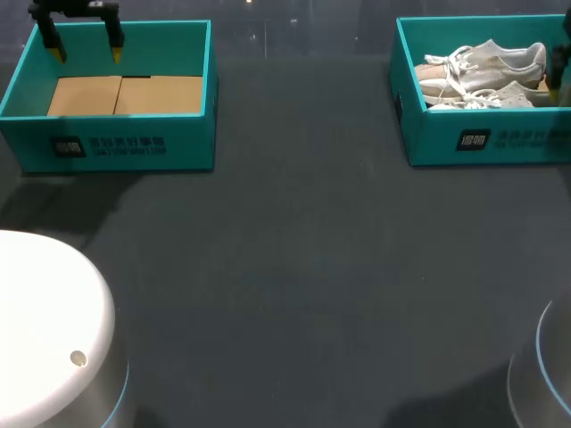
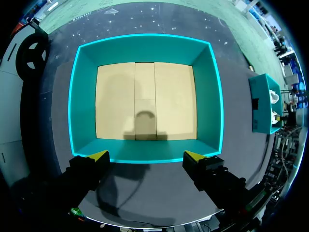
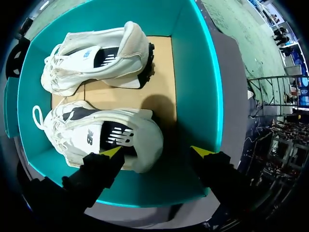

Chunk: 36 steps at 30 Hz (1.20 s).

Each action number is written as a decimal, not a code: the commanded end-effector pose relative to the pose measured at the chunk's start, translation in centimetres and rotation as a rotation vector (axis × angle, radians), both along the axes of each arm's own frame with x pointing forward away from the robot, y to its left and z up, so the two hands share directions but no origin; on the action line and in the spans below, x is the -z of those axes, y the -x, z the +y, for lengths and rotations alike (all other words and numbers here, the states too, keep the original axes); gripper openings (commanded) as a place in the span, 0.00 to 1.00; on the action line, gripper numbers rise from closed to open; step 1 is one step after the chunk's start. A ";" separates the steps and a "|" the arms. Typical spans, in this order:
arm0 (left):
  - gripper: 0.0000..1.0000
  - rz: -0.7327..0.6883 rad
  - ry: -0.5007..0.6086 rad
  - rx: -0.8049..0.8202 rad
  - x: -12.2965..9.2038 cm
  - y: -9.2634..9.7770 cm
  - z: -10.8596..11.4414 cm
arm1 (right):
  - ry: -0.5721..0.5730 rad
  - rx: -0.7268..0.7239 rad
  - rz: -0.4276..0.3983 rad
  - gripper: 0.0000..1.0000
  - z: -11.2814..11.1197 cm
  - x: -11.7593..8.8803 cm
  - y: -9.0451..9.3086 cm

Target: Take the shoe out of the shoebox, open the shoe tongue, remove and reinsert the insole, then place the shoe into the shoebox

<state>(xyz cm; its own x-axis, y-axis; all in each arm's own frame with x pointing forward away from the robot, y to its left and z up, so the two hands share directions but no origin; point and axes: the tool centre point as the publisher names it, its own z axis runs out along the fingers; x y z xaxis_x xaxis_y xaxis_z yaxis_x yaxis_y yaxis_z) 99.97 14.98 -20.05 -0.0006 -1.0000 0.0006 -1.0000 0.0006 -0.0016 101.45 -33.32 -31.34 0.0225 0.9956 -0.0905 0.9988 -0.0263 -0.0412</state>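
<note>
Two white lace-up sneakers [image 3: 96, 55] lie side by side in the teal cardboard shoebox [image 3: 193, 72] at the far right of the dark grey bench [image 1: 294, 267], toes one way and heels the other. Neither has been lifted, so I judge the task to be at its first step: getting one shoe out.

That would explain where my right jaws hang, above the heel end of the nearer sneaker [image 3: 91, 135]. The heel collar is the firmest place to pinch, and it is free of the laces. The right jaws are spread wide and hold nothing. One of the yellow tips [image 3: 112, 152] sits over the near side of that sneaker, and the other is at the box's right end wall, beyond the heel. I cannot tell whether the first tip brushes the shoe, but it is not a grip, since only one side is anywhere near it.

My left jaws are well apart from all this, over the near wall of a second teal box [image 2: 145, 157] at the far left of the bench, which shows a tan cardboard floor. I take that as a waiting place, out of my right arm's way until the tongue and insole need a second hold. The left jaws are also wide apart and touch nothing.
</note>
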 end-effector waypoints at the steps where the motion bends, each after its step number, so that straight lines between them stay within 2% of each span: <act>1: 1.00 0.000 -0.001 0.000 0.0 0.0 0.0 | -0.007 -0.005 0.014 0.84 0.0 1.1 -0.5; 6: 1.00 0.000 -0.001 0.000 0.0 0.0 0.0 | -0.013 -0.007 0.028 0.75 0.0 2.2 -0.6; 13: 1.00 0.000 -0.001 0.000 0.0 0.0 0.0 | -0.041 -0.005 0.039 0.78 0.1 3.5 -0.6; 21: 1.00 0.000 -0.001 0.000 0.0 0.0 0.0 | -0.057 -0.004 0.061 0.71 0.5 4.8 -0.7; 23: 1.00 0.000 -0.001 0.000 0.0 0.0 0.0 | -0.058 -0.003 0.066 0.61 0.6 5.0 -0.7; 25: 1.00 0.000 -0.001 0.000 0.0 0.0 0.0 | -0.060 0.000 0.071 0.47 0.6 5.2 -0.7; 30: 1.00 0.000 -0.001 0.000 0.0 0.0 0.0 | -0.063 0.010 0.075 0.27 0.8 5.4 -0.6; 31: 1.00 0.000 -0.001 0.000 0.0 0.0 0.0 | -0.062 0.015 0.073 0.18 0.9 5.4 -0.5; 32: 1.00 0.000 -0.001 0.000 0.0 0.0 0.0 | -0.061 0.021 0.072 0.00 0.9 5.4 -0.5; 36: 1.00 0.000 -0.001 0.000 0.0 0.0 0.0 | -0.059 0.030 0.066 0.00 0.9 5.2 -0.2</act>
